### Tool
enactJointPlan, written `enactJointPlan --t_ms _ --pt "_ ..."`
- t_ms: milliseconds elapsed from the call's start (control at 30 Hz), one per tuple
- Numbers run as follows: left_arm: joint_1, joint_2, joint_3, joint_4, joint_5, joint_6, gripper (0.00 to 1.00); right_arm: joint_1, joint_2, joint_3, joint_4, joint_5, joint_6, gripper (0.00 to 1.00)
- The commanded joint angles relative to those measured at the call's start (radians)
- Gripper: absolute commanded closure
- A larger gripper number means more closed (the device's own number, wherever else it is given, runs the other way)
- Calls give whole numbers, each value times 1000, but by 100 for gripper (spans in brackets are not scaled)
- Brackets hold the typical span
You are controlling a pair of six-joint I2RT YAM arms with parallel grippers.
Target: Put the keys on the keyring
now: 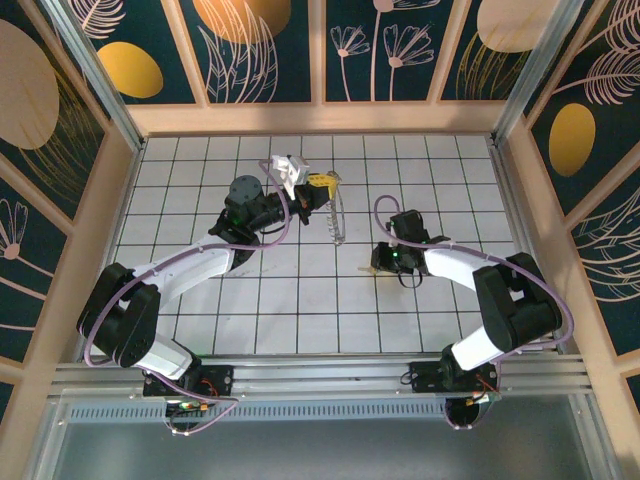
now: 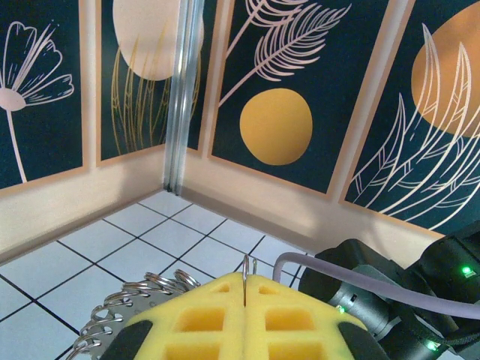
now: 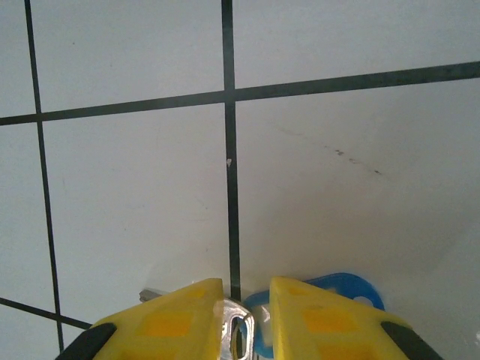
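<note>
Left wrist: left gripper [image 2: 245, 289] clamped silvery coiled keyring [image 2: 150, 285].
Right gripper [image 3: 246, 294] straddled rounded blue plastic key [image 3: 349, 286]; grasp unclear.

The left arm [image 1: 190, 265] lay stretched across the white tiled bench [image 1: 200, 190] toward its far middle. The yellow left fingers [image 1: 322, 181] were clamped on the far end of the keyring [image 1: 338, 222], whose silvery chain ran from them toward the near side. To the right, the right arm [image 1: 480, 290] was sharply bent, with the right fingers [image 1: 376, 266] low over the tiles, apart from the chain.
</note>
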Motion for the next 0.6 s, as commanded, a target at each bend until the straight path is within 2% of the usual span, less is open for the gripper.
enactJointPlan --t_ms 0,433,567 --pt "-5 -24 15 50 9 -2 100 14 11 24 -48 49 -17 77" --pt "-4 -28 11 53 7 -3 100 60 4 32 -79 103 -31 78" --pt "-5 -29 11 53 7 -3 100 67 -12 31 -87 108 -33 75"
